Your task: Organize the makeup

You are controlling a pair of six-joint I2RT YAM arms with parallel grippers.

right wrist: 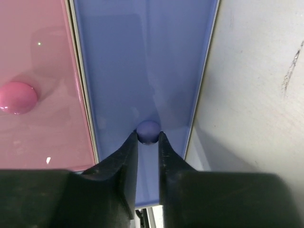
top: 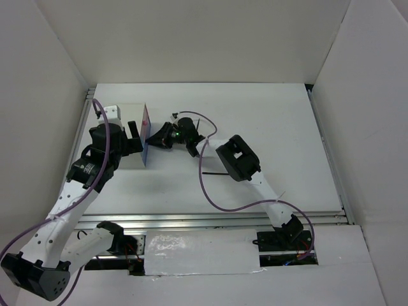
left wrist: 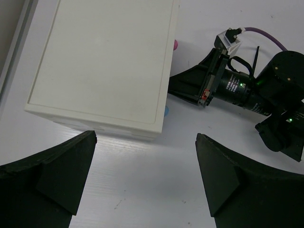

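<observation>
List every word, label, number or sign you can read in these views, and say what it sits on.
No text is legible.
White print on the right arm's black wrist housing: too small and blurred to read.
White box, pink drawer, blue drawer and its knob, gripped by the right pincer: no markings.

Top view: bright, even, diffuse light; white tabletop (top: 287,127) nearly washed out, shadows faint and soft-edged. Left wrist: left fingers (left wrist: 52,180) near-black, detail lost; faint shadow ahead of them beneath white box (left wrist: 104,61). Right wrist: right fingers (right wrist: 118,166) blurred, blue knob (right wrist: 148,130) at their tips soft; glare specks on pink knob (right wrist: 18,97), left.
</observation>
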